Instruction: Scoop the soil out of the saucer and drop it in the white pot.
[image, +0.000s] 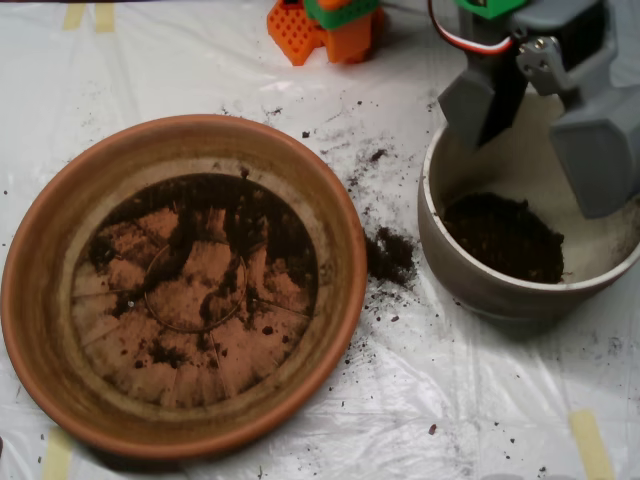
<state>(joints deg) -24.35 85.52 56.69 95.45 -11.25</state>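
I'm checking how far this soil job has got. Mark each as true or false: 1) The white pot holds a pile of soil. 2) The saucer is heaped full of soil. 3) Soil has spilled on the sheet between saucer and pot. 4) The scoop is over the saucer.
1) True: the white pot holds a dark pile of soil.
2) False: the saucer has just a thin smear, its base showing through.
3) True: a spilled clump lies between them.
4) False: the scoop is over the pot.

No readable text or labels anywhere.
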